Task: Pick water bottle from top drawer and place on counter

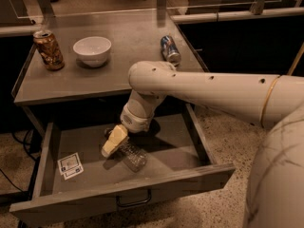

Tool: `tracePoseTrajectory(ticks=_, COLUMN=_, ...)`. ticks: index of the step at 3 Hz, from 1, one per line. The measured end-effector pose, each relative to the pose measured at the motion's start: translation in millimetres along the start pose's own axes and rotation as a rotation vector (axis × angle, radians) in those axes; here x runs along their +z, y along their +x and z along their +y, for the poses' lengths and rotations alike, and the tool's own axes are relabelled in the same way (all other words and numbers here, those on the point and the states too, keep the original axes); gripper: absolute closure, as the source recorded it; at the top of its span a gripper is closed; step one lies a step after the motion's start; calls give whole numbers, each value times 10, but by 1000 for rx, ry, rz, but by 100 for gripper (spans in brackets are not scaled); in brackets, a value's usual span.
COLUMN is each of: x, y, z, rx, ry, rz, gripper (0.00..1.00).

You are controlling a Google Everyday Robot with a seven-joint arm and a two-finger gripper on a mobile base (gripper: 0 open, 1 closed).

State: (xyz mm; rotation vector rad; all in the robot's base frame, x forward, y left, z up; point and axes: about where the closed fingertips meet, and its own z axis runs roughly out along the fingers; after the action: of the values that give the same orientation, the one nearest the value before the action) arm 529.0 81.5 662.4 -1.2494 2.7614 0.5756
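Over one water bottle (132, 157), one pincer (110, 148)

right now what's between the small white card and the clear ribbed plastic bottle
Camera view: bare grey drawer floor, then the pale yellow gripper beside the bottle.

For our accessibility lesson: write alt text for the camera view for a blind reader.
A robot arm reaches into the open top drawer, its gripper at the water bottle lying on its side near a white card. On the counter above stand a brown can and a white bowl; a blue can lies on its side.
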Motion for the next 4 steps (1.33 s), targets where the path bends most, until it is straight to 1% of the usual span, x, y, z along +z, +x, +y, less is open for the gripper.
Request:
tracePoseTrajectory(ticks=1, x=152, y=50, z=-95, rx=47, ry=2, rz=24, gripper=0)
tracePoseTrajectory(ticks=2, x=295, y=59, z=-147, rx=79, ry=0, rz=46, gripper=0)
tracePoseTrajectory(ticks=3, x=412, y=47, z=-171, rx=99, ry=-2, rz=61, gripper=0)
tracePoseTrajectory(ticks=4, x=431, y=45, z=-173, rx=102, ry=-2, rz=63, gripper=14)
